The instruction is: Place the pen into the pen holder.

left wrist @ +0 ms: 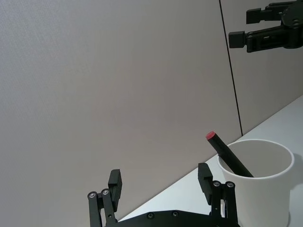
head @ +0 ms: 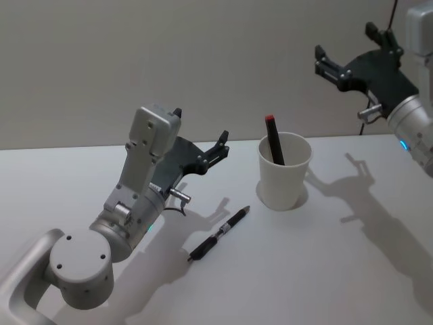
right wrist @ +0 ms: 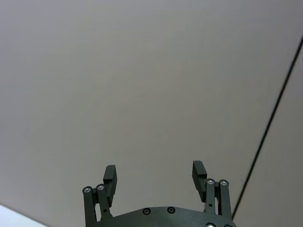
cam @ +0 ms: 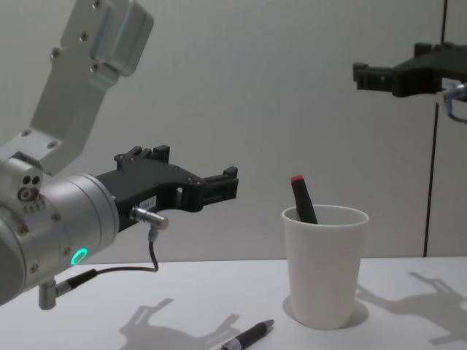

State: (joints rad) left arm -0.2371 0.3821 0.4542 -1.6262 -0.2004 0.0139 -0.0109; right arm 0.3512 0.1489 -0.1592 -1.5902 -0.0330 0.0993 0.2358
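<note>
The pen holder (head: 284, 173) is a white paper cup standing upright on the table (head: 318, 271), seen from the side in the chest view as the cup (cam: 325, 266). A black pen with a red cap (head: 273, 139) leans inside it. A second black pen (head: 218, 233) lies flat on the table in front and to the left of the cup. My left gripper (head: 218, 147) hovers open and empty above the table, left of the cup and beyond the lying pen. My right gripper (head: 345, 42) is raised high to the right of the cup, open and empty.
A plain grey wall (head: 169, 61) stands behind the table. The left wrist view looks past the open left gripper (left wrist: 159, 175) at the cup (left wrist: 260, 184) and the raised right gripper (left wrist: 241, 26). The right gripper (right wrist: 154, 169) faces the wall.
</note>
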